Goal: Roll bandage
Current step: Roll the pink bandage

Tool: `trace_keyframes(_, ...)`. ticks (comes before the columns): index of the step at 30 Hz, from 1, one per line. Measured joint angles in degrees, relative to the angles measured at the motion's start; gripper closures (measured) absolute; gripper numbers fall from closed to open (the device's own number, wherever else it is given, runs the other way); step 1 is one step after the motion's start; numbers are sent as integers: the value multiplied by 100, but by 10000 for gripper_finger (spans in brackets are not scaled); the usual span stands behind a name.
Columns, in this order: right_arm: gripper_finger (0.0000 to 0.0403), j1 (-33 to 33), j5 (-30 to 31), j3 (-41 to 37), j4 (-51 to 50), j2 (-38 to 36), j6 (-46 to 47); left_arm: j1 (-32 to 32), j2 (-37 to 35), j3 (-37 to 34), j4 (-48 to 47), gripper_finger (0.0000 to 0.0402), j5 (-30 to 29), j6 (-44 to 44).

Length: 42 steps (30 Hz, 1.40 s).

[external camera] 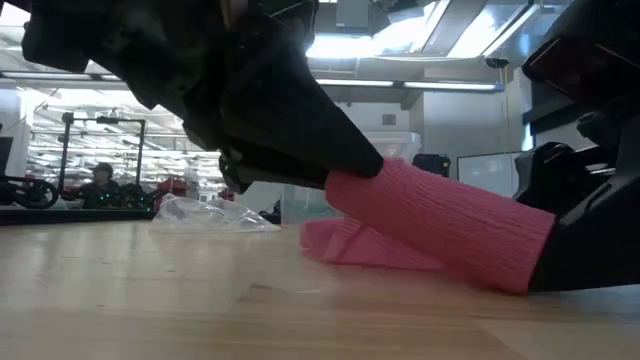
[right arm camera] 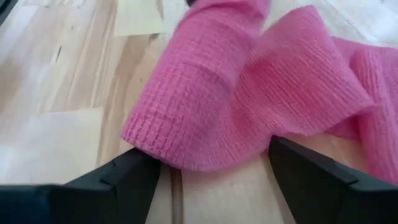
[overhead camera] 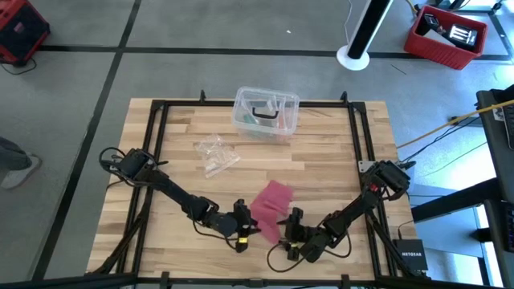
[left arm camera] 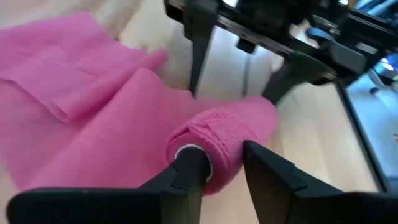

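Butcher-block table [overhead camera: 321, 144] in an open workshop. At the left gripper [left arm camera: 219, 163]: fingers parted at one end of the rolled part of the bandage [overhead camera: 271, 207], one finger inside the core. At the right gripper [right arm camera: 211, 167]: fingers spread wide, straddling the roll's other end, no pinch evident. Beyond both: loose tail slack on the wood. Further out: crumpled plastic wrapper [overhead camera: 215, 154], clear box [overhead camera: 265, 112]. Risk: telescoping or unwinding, owing to slack tail and unsupported right end.

One pink bandage [overhead camera: 271, 207], one clear plastic box [overhead camera: 266, 113], one crumpled wrapper [overhead camera: 215, 153], two grippers, left [overhead camera: 246, 227] and right [overhead camera: 291, 233], on one table [overhead camera: 321, 152].
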Motion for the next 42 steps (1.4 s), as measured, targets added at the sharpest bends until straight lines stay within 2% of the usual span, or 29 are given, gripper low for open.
trace_keyframes(7,107,-3,13,2,-16,0,-19,13,7,0,-12,291,124,323)
trace_keyframes(9,107,-3,44,1,-26,-4,-29,17,7,0,-42,304,273,389)
trace_keyframes(16,107,-1,98,0,-78,-9,-128,-20,-2,2,-46,389,499,798)
trace_keyframes(20,107,-1,45,0,-126,-45,-124,-35,-4,3,-76,387,495,807)
trace_keyframes(24,107,52,-4,38,-589,-297,-113,-131,-106,4,-130,393,448,870)
trace_keyframes(28,107,219,-101,215,-1279,-935,-167,-368,-568,9,-399,392,385,1089)
trace_keyframes(32,107,416,-109,381,-1880,-1611,-671,-620,-1322,2,-900,388,417,1282)
trace_keyframes(36,107,361,-85,489,-1869,-2083,-1278,-810,-2047,13,-949,393,-24,1709)
trace_keyframes(42,107,-60,-86,807,-1697,-2212,-2394,-811,-2734,5,-468,384,-503,2596)
